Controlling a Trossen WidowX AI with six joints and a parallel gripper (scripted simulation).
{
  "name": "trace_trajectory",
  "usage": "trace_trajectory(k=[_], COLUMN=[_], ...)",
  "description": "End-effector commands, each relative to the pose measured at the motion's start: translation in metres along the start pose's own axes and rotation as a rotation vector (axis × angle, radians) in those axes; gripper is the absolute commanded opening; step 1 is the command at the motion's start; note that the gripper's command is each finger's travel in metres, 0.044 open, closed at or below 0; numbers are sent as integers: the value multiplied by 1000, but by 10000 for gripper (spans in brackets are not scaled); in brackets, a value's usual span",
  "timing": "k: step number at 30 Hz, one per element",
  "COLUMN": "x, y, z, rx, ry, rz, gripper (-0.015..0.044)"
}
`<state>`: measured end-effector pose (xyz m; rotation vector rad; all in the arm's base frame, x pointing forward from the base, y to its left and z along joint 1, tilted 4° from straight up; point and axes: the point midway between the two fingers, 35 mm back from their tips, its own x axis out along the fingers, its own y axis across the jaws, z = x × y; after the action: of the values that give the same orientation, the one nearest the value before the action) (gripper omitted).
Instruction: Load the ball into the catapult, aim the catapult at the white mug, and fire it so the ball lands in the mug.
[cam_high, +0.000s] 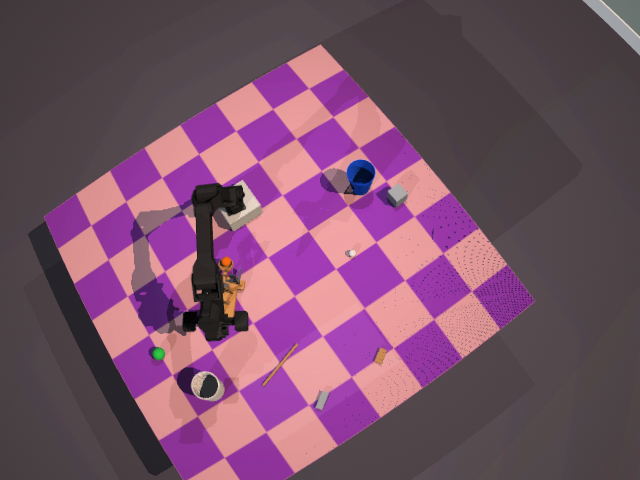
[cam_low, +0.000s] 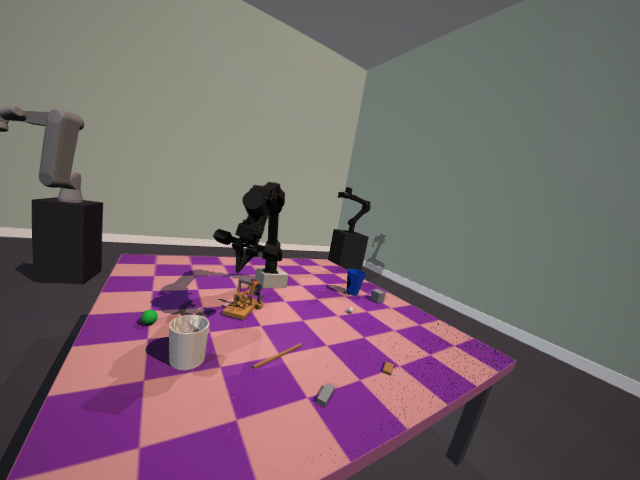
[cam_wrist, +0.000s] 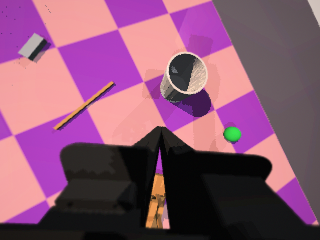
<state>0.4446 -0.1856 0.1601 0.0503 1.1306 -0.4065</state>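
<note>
Apparently the orange ball (cam_high: 226, 261) (cam_low: 256, 283) sits loaded in the catapult (cam_high: 230, 304) (cam_low: 238, 311) (cam_wrist: 158, 185) below my fingers (cam_high: 214, 330) (cam_low: 240, 263), which are closed on nothing, leaving aiming and firing at the white mug (cam_high: 197, 391) (cam_low: 187, 347) (cam_wrist: 172, 93) beyond them.
</note>
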Motion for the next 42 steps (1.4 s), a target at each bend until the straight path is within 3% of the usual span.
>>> trace_trajectory(k=[1,21,42], x=[0,-3,-35], y=[16,68,77], z=[-23,-134,-233], rx=[-106,-631,-1235], ry=[74,434,801], rz=[-14,-49,-81], gripper=[0,0,0])
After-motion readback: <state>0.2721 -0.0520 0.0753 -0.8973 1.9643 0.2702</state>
